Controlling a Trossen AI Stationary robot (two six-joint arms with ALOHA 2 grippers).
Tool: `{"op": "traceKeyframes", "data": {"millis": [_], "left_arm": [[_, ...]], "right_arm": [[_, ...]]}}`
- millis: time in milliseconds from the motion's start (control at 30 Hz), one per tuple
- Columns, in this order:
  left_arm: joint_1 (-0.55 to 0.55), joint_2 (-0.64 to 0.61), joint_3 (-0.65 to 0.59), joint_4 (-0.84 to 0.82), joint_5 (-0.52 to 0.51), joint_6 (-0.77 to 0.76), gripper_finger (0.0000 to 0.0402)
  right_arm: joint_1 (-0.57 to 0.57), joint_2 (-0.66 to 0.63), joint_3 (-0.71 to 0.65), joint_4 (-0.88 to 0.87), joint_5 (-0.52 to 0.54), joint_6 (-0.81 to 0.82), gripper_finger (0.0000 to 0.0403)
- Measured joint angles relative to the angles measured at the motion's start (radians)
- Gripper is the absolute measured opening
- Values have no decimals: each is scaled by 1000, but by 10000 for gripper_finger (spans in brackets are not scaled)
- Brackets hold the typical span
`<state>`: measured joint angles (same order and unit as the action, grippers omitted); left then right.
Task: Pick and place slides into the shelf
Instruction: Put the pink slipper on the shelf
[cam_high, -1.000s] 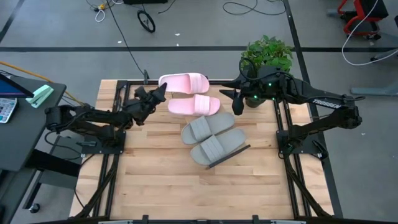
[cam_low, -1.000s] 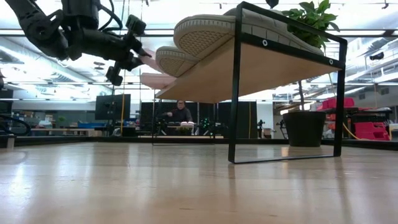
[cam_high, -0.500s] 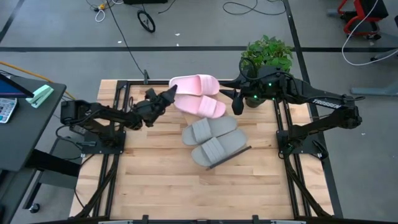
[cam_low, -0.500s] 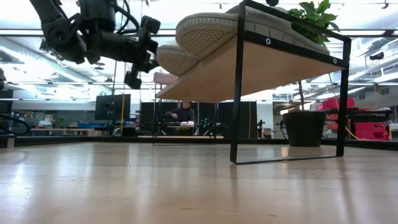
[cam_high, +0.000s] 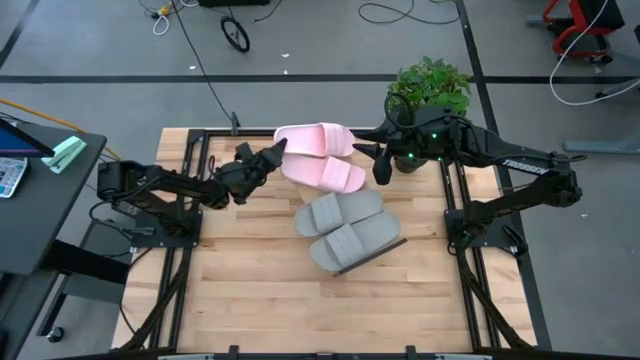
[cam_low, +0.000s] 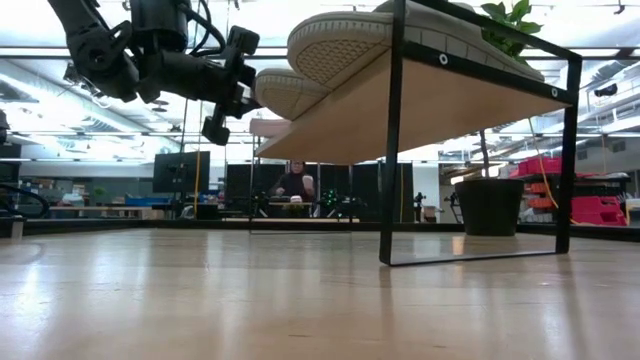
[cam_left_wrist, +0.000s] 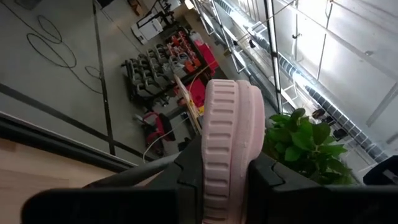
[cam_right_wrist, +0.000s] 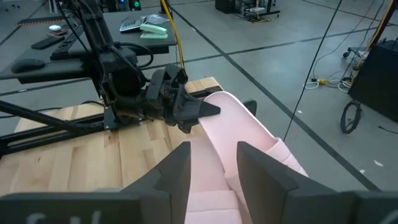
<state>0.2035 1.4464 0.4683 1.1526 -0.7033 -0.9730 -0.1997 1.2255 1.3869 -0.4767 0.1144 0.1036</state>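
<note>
On the table (cam_high: 250, 290) stands the shelf (cam_low: 470, 95) with grey slides (cam_high: 345, 230). The left gripper (cam_high: 275, 152) has its jaws clamped on a pink slide (cam_high: 313, 140). The right gripper (cam_high: 380, 168) hovers near, jaws part open.

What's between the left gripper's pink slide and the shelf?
The second pink slide: the held pink slide overlaps it, gripped by the left gripper. The grey pair fills the shelf's near half.

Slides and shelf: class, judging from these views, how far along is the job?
Done: both grey slides lie on the shelf, and one pink slide lies at its far end. In hand: the left gripper grips the second pink slide by its edge; the right gripper waits open nearby. Left: releasing that slide in place.
</note>
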Motion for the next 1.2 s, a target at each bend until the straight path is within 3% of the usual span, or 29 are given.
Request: {"op": "traceKeyframes", "data": {"millis": [233,500,667,1200], "left_arm": [[4,-62,-1,-34,8,123,67],[8,-218,-1,-321,17,131,67],[0,-282,-1,-410,26,111,67],[-1,-294,-2,-463,16,-302,67]], "right_arm": [[0,0,0,0,0,-2,135],[0,0,0,-1,0,-3,135],[0,0,0,-1,0,-16,135],[0,0,0,-1,0,-17,135]]}}
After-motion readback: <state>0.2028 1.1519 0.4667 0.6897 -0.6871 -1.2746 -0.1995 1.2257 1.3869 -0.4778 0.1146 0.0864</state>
